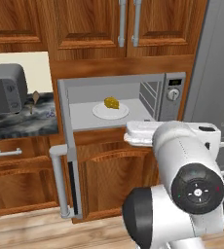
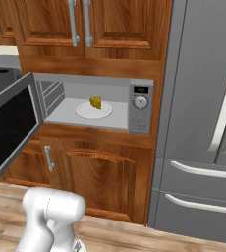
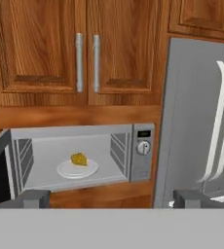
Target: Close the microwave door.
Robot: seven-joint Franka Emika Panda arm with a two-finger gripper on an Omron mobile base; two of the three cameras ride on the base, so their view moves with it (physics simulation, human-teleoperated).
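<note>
Both base views look forward and down at the open microwave (image 1: 121, 104) from either side; the hand view faces it, seemingly from slightly closer.

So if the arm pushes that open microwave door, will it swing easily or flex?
The grey-framed black glass microwave door looks like a rigid panel, so it probably won't flex. It stands wide open on the microwave's left edge, so a push near its silver bar handle should likely swing it.

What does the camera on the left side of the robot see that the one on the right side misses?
Left base view alone: the microwave door edge-on with its silver handle. Right base view alone: the door's black glass. Both: the open microwave holding a yellow wedge on a white plate.
</note>
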